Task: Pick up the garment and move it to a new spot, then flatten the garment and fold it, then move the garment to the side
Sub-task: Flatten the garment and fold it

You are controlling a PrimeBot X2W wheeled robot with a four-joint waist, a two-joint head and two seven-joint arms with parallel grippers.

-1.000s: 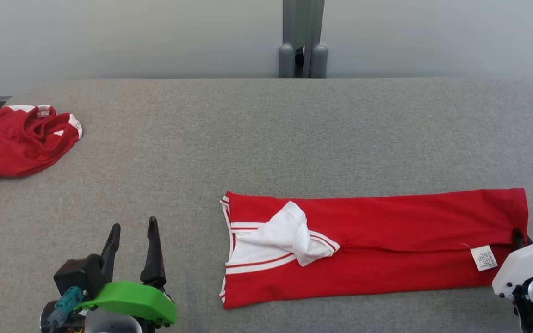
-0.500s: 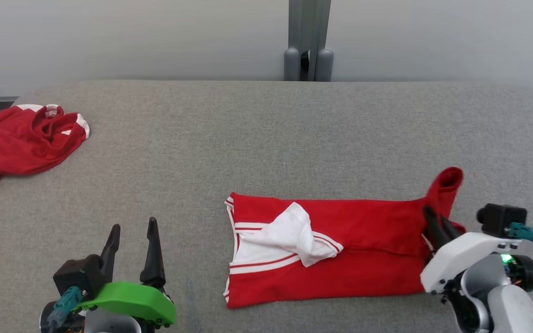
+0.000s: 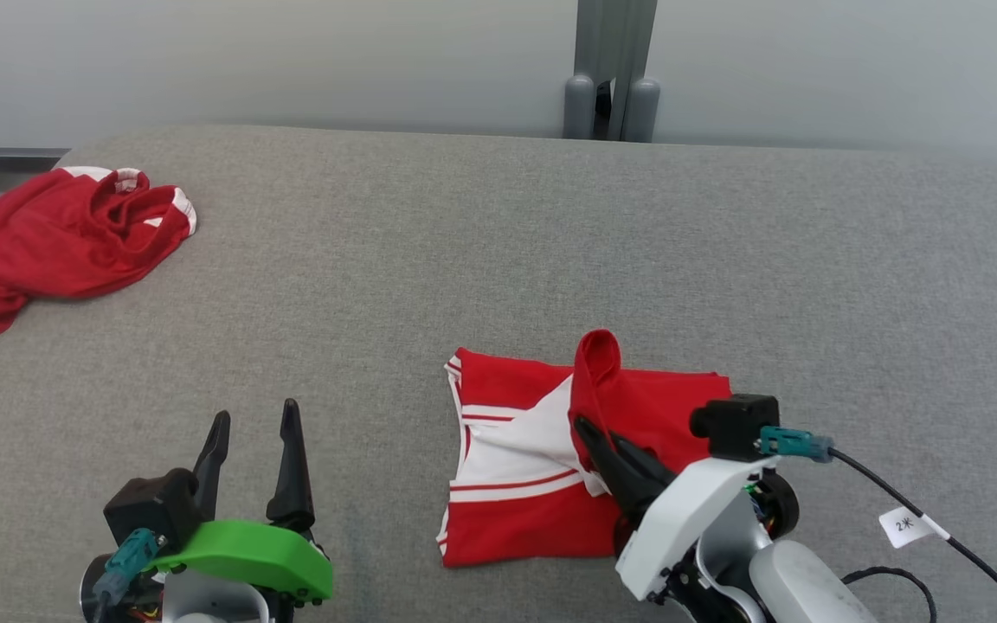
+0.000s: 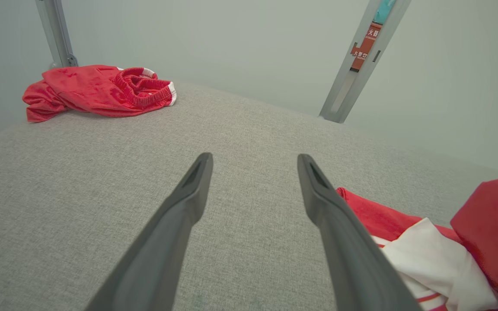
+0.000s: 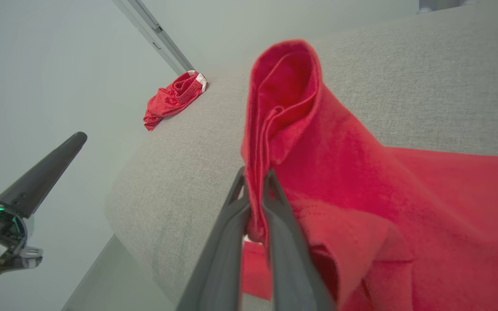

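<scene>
The garment (image 3: pixel 507 484), red with a white striped collar panel, lies on the grey table near the front middle. My right gripper (image 3: pixel 589 426) is shut on its red end, which stands up in a loop (image 3: pixel 598 363) over the collar area, doubling the cloth back on itself. In the right wrist view the fingers (image 5: pixel 231 203) pinch that red fold (image 5: pixel 283 108). My left gripper (image 3: pixel 256 420) rests open at the front left, apart from the garment, with nothing between its fingers (image 4: pixel 197 181); the garment's collar end (image 4: pixel 430 242) lies to its right.
A second red garment (image 3: pixel 66 234) lies crumpled at the table's far left corner. The grey padded table (image 3: pixel 498 242) ends at a wall with a grey post (image 3: pixel 611 78) behind. A black cable with a white tag (image 3: pixel 905 523) trails from my right wrist.
My right gripper has carried the garment's right end up and leftward over the body, halving its visible length. The left gripper stayed put. The head camera shifted slightly.
</scene>
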